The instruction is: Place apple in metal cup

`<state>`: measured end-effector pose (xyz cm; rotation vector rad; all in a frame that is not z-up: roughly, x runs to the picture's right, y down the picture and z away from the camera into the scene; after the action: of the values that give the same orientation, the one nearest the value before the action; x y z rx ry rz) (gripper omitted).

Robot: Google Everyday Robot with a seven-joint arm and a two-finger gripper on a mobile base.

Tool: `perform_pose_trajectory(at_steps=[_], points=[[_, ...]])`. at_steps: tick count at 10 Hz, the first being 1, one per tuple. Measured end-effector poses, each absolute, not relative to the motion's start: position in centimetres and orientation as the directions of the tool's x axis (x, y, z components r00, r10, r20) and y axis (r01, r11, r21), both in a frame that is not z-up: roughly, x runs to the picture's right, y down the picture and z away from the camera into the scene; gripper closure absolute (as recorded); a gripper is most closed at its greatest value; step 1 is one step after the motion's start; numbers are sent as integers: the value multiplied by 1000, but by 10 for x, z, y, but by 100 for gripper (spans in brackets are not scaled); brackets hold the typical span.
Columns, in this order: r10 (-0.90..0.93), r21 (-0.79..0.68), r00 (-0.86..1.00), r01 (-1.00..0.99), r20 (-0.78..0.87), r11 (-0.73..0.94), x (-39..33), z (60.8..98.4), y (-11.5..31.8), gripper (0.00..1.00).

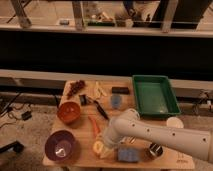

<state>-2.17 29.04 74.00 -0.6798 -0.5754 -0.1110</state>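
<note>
Step in hand: grasping the apple (97, 147). This is the pick-up half of the job, and the carry to the cup is not yet begun.
Gripper: the gripper (101, 148) is low over the near edge of the desk (84, 156), left of centre, at the end of the white arm (160, 135), which reaches in from the right.
Fingers: together, and by the look of it clamped on the apple. The wrist covers the contact itself, so how firm the hold is remains a judgement.
Apple: on the near part of the desk, under the gripper's tip. Only its yellow left side shows.
Metal cup: the metal cup (154, 150) stands upright near the desk's near right corner, well apart from the apple and right of it, mouth open.
Between them: a blue sponge (127, 155) lies on the direct line from apple to cup.
Neighbours: a purple bowl (61, 146) sits to the left of the apple and a carrot (94, 125) just beyond it.
Next move calls for: a straight lift clear of the sponge, a carry to the right, and centring above the cup's mouth before letting go.
Risk: the cup looks barely wider than the fruit, so an off-centre release could tip it or roll the apple off the edge.
</note>
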Motion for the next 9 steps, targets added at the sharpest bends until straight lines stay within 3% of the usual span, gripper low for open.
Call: perform_pose_trajectory(at_steps=[5, 9], points=[[138, -507, 852, 164, 506, 846, 39, 691, 247, 100], [274, -523, 874, -27, 400, 852, 132, 696, 246, 100]])
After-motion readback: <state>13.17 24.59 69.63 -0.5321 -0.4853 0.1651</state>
